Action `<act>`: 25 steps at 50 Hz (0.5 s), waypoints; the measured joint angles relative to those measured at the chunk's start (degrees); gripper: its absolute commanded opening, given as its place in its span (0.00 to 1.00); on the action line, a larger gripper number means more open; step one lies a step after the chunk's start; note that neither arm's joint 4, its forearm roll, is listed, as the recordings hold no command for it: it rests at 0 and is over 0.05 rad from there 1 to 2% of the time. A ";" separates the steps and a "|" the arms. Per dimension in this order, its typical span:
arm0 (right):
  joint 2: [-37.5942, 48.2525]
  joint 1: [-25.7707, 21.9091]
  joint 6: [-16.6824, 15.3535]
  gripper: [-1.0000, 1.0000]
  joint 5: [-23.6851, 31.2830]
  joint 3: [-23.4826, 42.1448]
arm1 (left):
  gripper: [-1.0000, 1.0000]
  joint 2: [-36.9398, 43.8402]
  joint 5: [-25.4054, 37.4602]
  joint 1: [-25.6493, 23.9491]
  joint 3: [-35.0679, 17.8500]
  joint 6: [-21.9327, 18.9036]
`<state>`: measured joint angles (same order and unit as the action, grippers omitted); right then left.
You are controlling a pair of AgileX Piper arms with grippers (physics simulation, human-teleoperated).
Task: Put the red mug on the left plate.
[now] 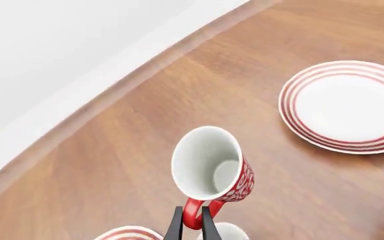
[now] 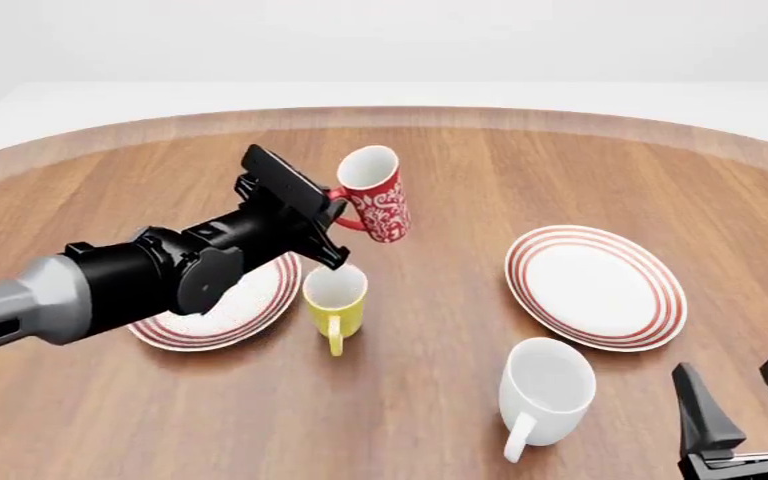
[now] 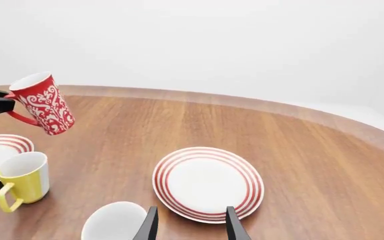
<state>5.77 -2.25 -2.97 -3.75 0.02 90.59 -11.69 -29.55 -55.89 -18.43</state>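
White mug empty; red mug airborne, empty

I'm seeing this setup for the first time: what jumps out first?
The red mug hangs tilted above the table, its handle pinched by the left gripper, beyond the yellow mug. The left plate lies partly under that arm. The right gripper waits open near the white mug.

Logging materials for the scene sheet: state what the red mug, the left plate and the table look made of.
Red mug: likely glazed ceramic, a smooth white inside with a printed white floral pattern on red. Left plate: also looks like glazed ceramic, a plain white face with thin red rings. Table: wood or wood veneer, visible grain, satin sheen. These are renders, so this is appearance only.
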 measured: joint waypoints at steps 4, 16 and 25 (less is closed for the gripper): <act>0.08 0.01 0.00 1.00 -0.07 0.00 | 0.00 -0.18 -0.10 1.42 -0.09 0.38; 0.20 0.00 0.00 1.00 -0.17 0.00 | 0.00 0.45 -1.24 5.58 0.07 1.31; 0.22 0.00 -0.01 1.00 -0.20 0.00 | 0.00 0.46 -2.51 8.16 1.64 2.16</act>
<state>5.99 -2.25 -2.97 -3.95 0.02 91.05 -14.21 -21.39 -54.25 -16.27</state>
